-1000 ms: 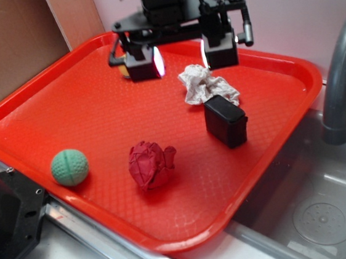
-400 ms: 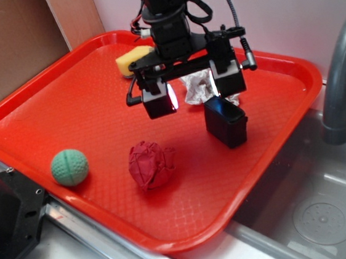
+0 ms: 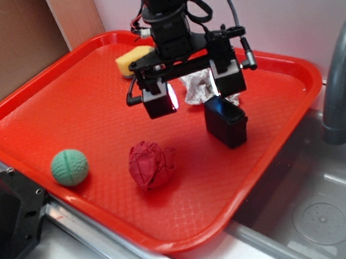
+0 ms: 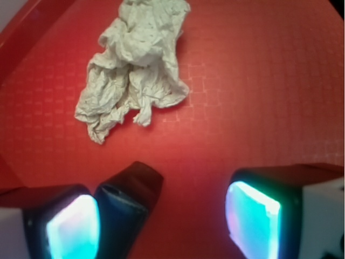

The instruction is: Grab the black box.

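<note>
On the red tray (image 3: 47, 105), from left: a green ball (image 3: 69, 167) near the front-left rim, a crumpled dark-red wad (image 3: 150, 163) in the middle, and a yellow sponge (image 3: 133, 59) toward the back. The WidowX gripper (image 3: 194, 91) hangs over the tray's centre-right, jaws spread wide and holding nothing. The black box (image 3: 226, 121) stands just beside the right-hand finger in the exterior view, its corner poking outside the gap in the wrist view. Crumpled white paper (image 4: 135, 65) lies just behind the box. A grey faucet (image 3: 340, 68) rises over the sink (image 3: 318, 213) at far right.
</note>
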`<state>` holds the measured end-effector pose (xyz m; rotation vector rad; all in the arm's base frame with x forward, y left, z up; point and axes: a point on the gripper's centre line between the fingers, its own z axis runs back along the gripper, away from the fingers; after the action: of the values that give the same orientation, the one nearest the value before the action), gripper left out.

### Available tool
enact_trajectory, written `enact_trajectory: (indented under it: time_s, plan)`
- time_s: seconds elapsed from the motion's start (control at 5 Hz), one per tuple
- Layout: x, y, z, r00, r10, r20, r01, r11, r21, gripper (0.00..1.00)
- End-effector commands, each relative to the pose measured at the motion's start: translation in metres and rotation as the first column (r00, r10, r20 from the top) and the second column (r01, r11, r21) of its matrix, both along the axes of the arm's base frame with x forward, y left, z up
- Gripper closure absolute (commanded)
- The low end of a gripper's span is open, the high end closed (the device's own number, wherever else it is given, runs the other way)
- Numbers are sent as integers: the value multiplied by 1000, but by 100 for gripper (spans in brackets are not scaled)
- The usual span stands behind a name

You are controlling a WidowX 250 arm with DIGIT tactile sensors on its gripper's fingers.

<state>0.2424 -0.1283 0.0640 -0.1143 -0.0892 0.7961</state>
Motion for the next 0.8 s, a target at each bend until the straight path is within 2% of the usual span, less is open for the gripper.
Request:
enact_trajectory:
  time_s: [0.0,0.2,0.4,0.6]
  plan:
    - [10,-19,0,996,-20,85,26,997,-74,0]
    - [5,-29,-15,1000,10,6,-9,993,-115,0]
    - [7,-31,-25,999,4,-37,-9,992,-127,0]
    - [7,-31,-28,996,-27,-81,23,998,-58,9]
